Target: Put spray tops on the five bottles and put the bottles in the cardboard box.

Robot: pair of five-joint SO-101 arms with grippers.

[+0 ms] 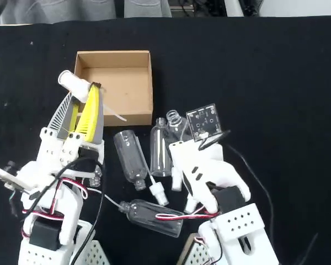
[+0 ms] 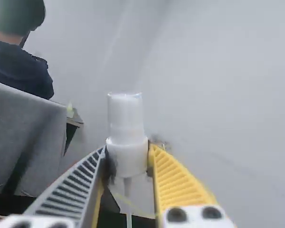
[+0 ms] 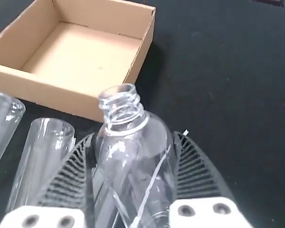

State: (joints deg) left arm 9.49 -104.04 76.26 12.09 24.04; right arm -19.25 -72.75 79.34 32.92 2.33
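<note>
My left gripper (image 1: 83, 94) is raised over the left side of the cardboard box (image 1: 138, 58), shut on a white spray top (image 1: 71, 81) whose thin tube trails over the box. The left wrist view has the spray top (image 2: 126, 133) clamped between the fingers (image 2: 173, 175). My right gripper (image 3: 133, 156) is shut on a clear open-necked bottle (image 3: 133, 161), neck toward the box (image 3: 85, 57). From above that bottle (image 1: 176, 124) sits just right of the box's front corner.
Two clear bottles (image 1: 129, 154) (image 1: 160, 146) lie side by side in front of the box. Another bottle (image 1: 154, 217) lies crosswise nearer the arm bases, and a loose white spray top (image 1: 159, 191) rests between them. Black cloth covers the table.
</note>
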